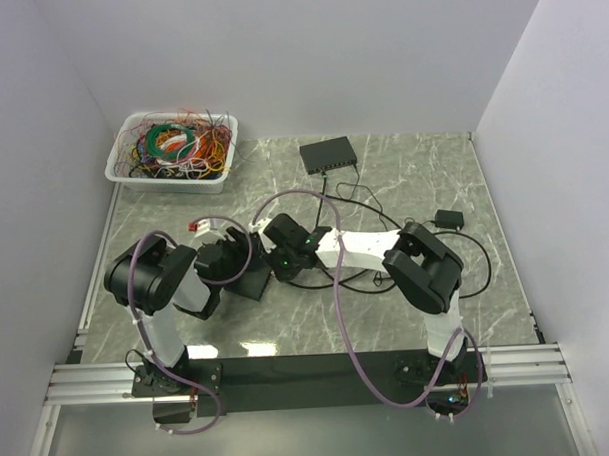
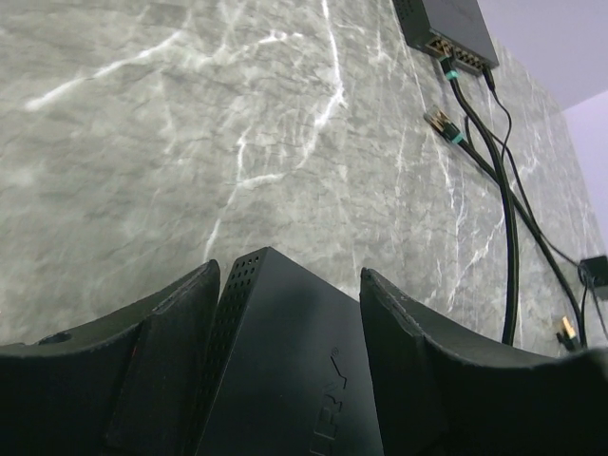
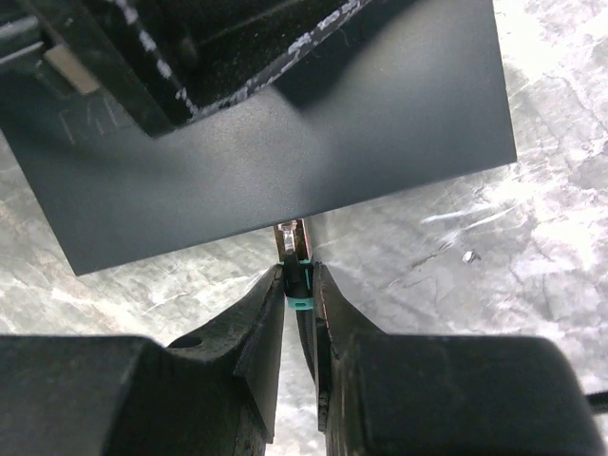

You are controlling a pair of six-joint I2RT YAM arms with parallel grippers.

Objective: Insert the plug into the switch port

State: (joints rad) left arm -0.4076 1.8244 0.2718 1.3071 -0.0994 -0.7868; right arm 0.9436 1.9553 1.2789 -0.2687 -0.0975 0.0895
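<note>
Right gripper [image 3: 297,280] pinching plug [image 3: 291,241] (teal-booted) at switch [image 3: 285,142] edge, left gripper [image 2: 290,290] clamping switch.

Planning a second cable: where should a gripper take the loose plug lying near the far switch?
Probably take the loose plug by its teal boot, just behind the gold head, from above with fingers across its sides: it lies flat on the table, cable trailing behind.

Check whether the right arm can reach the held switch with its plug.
Probably yes: the plug, pinched in the right gripper, sits right at the edge of the switch the left gripper holds, nothing between them. Port alignment isn't visible.
</note>
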